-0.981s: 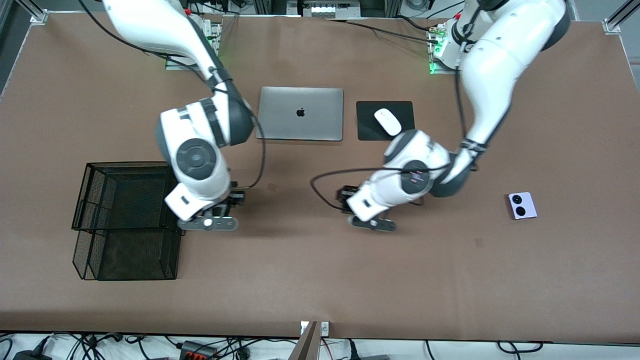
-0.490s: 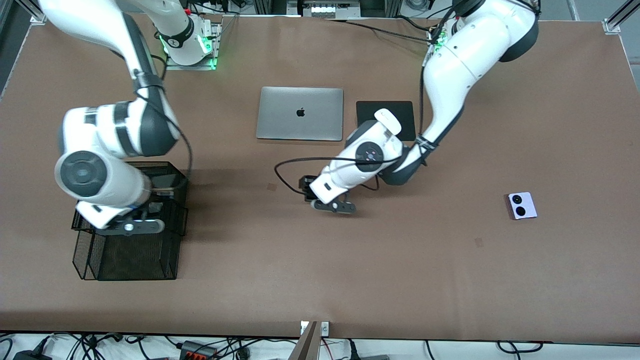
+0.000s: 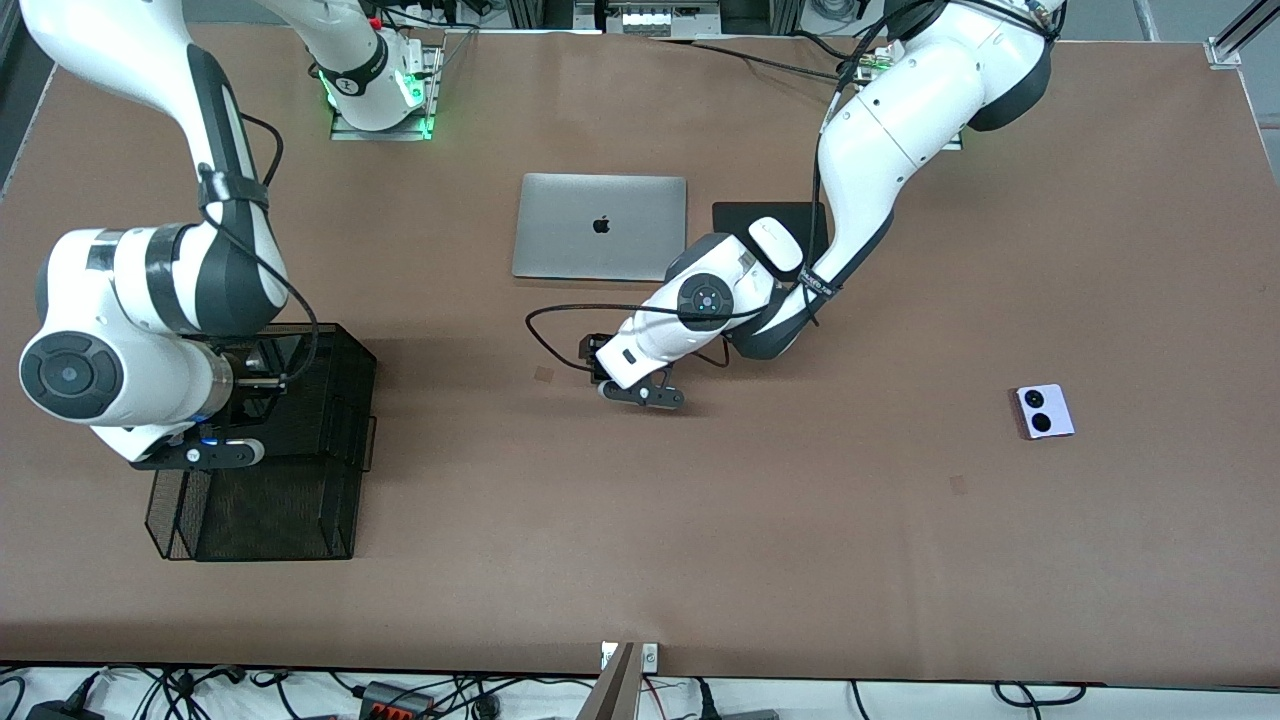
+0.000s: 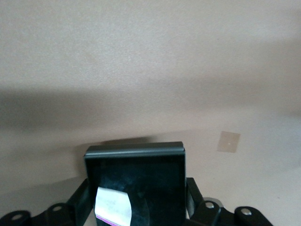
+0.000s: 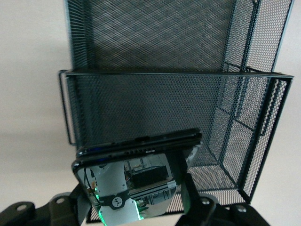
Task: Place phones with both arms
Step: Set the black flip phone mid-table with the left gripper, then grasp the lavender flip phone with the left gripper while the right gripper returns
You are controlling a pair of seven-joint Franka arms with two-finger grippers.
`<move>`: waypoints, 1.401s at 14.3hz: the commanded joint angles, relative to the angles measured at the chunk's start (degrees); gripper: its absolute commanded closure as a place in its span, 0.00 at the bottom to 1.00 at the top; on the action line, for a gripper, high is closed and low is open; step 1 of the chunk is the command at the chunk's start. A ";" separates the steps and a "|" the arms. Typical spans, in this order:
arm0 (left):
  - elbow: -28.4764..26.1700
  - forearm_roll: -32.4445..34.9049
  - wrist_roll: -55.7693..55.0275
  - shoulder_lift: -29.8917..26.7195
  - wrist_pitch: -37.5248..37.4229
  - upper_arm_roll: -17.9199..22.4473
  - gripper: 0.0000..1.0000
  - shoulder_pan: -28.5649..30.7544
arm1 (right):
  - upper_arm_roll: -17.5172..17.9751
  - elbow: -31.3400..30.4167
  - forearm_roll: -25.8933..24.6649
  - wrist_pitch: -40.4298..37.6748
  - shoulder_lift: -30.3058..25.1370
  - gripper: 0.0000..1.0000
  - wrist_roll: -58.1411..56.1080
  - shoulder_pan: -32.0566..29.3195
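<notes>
The right tool (image 5: 136, 207), over the mesh tray (image 3: 330, 420), is clamped on the long black phone (image 5: 138, 165); released crooked, it could catch the rim. The left tool (image 4: 141, 212) grips the black flip phone (image 4: 136, 183) over mid-worktop (image 3: 800, 560); a loosening grip could drop it

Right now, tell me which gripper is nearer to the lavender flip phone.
Left. The left gripper is mid-table near the laptop, well short of the lavender flip phone; the right gripper is over the mesh tray.
</notes>
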 commanded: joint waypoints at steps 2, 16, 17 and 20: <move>0.15 -0.13 0.50 -1.55 0.61 1.41 0.00 -0.51 | 1.06 0.06 0.60 3.09 0.71 0.82 -0.78 -0.85; -1.34 19.08 7.77 -10.87 -34.36 5.90 0.00 25.13 | 1.23 -2.14 2.35 4.68 4.40 0.73 0.37 -0.94; -1.52 21.12 10.06 -10.78 -34.81 5.81 0.00 27.16 | 1.23 -2.14 2.35 4.77 4.75 0.47 0.45 -0.94; -1.69 21.41 19.63 -10.69 -35.51 5.81 0.00 33.83 | 1.14 -2.05 2.27 5.03 5.02 0.00 0.37 -1.03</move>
